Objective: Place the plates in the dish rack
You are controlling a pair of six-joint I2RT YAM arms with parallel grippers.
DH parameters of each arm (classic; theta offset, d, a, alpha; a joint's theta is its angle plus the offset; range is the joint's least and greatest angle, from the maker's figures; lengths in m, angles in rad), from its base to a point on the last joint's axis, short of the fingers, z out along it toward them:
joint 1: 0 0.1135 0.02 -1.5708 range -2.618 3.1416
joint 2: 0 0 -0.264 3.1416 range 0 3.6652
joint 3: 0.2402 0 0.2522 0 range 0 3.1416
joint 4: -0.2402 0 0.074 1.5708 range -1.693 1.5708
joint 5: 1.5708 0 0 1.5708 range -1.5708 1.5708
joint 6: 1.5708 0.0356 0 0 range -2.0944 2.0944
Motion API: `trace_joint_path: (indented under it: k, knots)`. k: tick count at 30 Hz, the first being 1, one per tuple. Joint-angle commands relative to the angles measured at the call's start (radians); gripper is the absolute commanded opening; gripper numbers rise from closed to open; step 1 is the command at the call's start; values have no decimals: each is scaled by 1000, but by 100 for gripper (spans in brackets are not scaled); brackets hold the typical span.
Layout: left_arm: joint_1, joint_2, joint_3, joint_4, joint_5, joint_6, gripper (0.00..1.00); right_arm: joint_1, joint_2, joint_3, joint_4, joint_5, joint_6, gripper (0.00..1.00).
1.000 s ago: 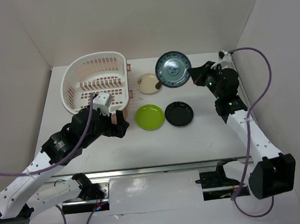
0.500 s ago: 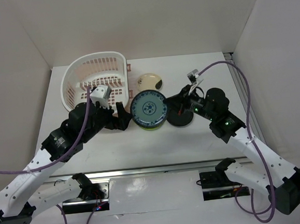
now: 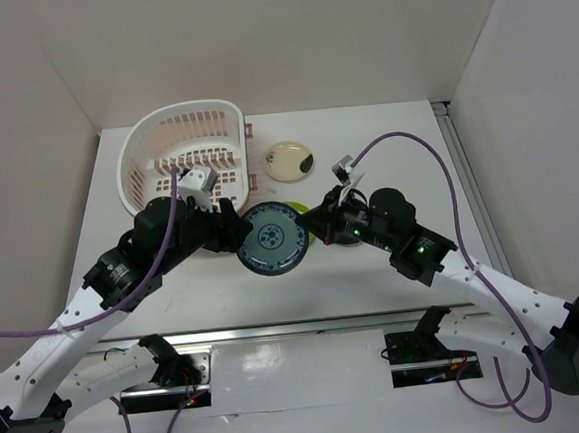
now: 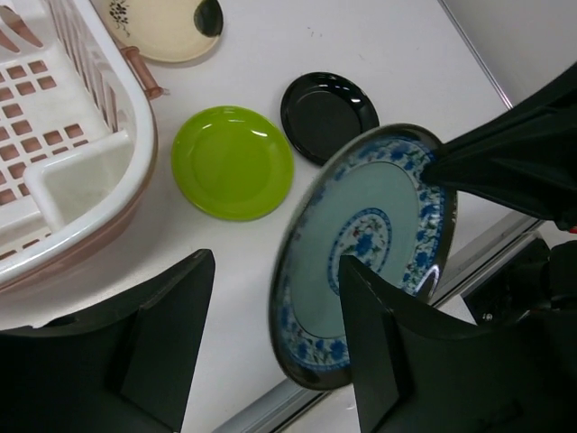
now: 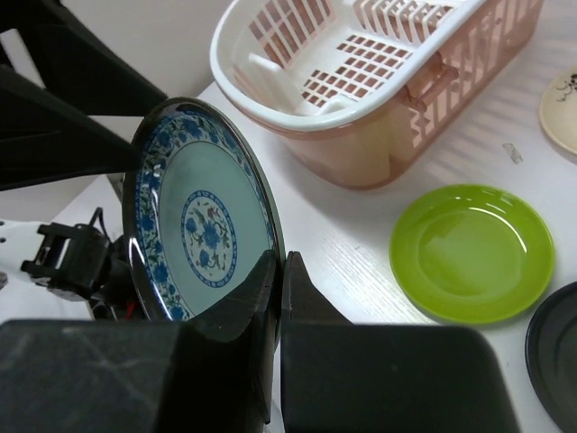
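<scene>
The dark teal patterned plate (image 3: 271, 240) hangs tilted on edge above the table's front middle. My right gripper (image 5: 281, 271) is shut on its rim. The plate's lower edge (image 4: 365, 253) sits between the fingers of my left gripper (image 4: 275, 347), whose jaws stand open with a gap on the left side. On the table lie the lime green plate (image 4: 233, 162), the glossy black plate (image 4: 328, 104) and the cream plate (image 3: 290, 161) with its dark spot. The pink-and-white dish rack (image 3: 179, 155) stands at the back left with no plate showing in it.
The rack's near wall (image 4: 81, 212) is close to my left gripper. A metal rail (image 3: 298, 328) runs along the table's front edge. White walls enclose the table on three sides.
The right arm carried the teal plate from the back right, left and forward, to the left gripper. The left jaws have narrowed around the plate's edge.
</scene>
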Motion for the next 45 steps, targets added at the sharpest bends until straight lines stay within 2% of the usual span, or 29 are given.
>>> trace_joint_path:
  k: [1, 4, 10, 16, 22, 24, 26, 27, 28, 29, 32, 33, 34, 35, 36, 37, 38, 41, 43, 45]
  knots:
    - [5, -9, -10, 54, 56, 5, 69, 23, 17, 56, 86, 65, -18, 0]
    - [5, -9, -10, 54, 81, 16, 62, 23, 38, 74, 86, 98, -27, 0]
    - [5, 9, -19, 54, 125, 34, 62, 23, 47, 95, 95, 108, -37, 0]
    - [5, 19, -19, 44, 76, 34, 71, 23, 47, 126, 85, 75, -37, 0]
    - [5, 8, -19, 44, 39, 34, 72, 23, 38, 135, 75, 66, -37, 0]
    - [5, 8, -19, 44, 50, 34, 65, 23, 38, 135, 75, 56, -37, 0]
    - [5, 8, -19, 44, 50, 34, 45, 23, 38, 135, 84, 56, -37, 0]
    - [5, 8, -19, 44, 50, 34, 23, 23, 38, 135, 84, 56, -28, 0]
    - [5, 8, -19, 44, 50, 25, 8, 23, 38, 126, 84, 56, -27, 0]
    - [5, 8, -19, 44, 40, 25, 1, 23, 38, 126, 84, 56, -27, 0]
    - [5, 8, -19, 54, 39, 25, 0, 23, 50, 126, 104, 66, -38, 2]
    - [5, 8, -19, 54, 39, 25, 0, 23, 66, 126, 114, 66, -38, 6]
    - [17, 8, -28, 67, 39, 25, 0, 23, 75, 126, 114, 66, -53, 23]
    - [37, 8, -28, 80, 53, 25, 0, 23, 87, 141, 114, 66, -64, 34]
    - [52, 8, -28, 92, 62, 25, 0, 23, 113, 151, 114, 56, -75, 52]
    - [71, 8, -39, 109, 73, 25, 0, 23, 127, 173, 114, 56, -89, 79]
    - [115, 8, -39, 148, 104, 36, 0, 23, 156, 186, 114, 93, -89, 100]
    - [196, 61, -30, 179, 157, 36, 0, -3, 214, 247, 85, 215, -78, 100]
    - [276, 130, 13, 179, 181, 13, 0, -33, 273, 299, 43, 378, -34, 100]
    - [289, 190, 95, 179, 89, 13, 0, -53, 320, 321, 43, 475, -21, 100]
